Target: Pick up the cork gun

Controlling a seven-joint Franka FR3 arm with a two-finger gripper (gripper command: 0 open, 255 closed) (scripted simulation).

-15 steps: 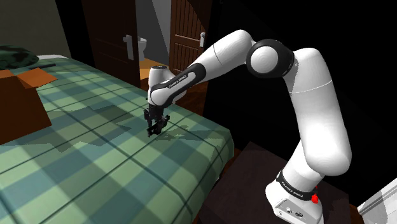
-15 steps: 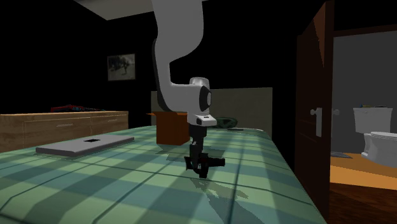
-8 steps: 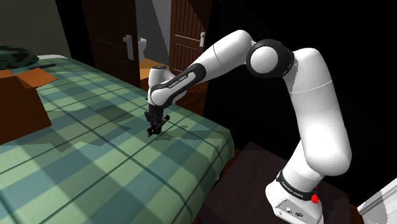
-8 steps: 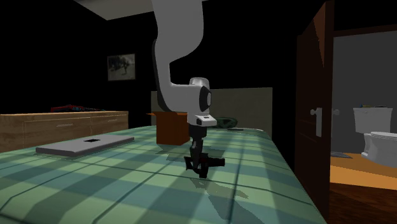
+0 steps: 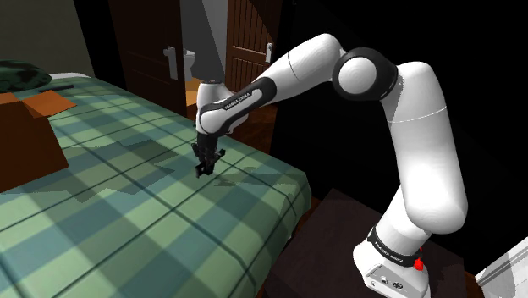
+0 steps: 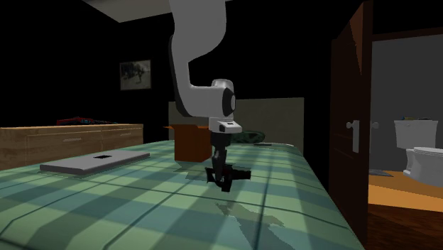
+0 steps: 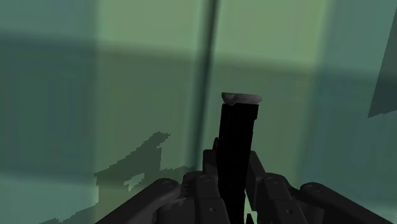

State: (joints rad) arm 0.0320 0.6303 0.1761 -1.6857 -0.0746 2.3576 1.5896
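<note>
Gripper pinches black cork gun just above plaid bed, near its edge

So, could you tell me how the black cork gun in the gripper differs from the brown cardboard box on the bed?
The black cork gun is small and slim; the brown cardboard box is far bulkier. The gun is clasped in the black gripper and hangs just above the green plaid bedspread, while the box rests on it with flaps open. Both are over the same bed.
</note>
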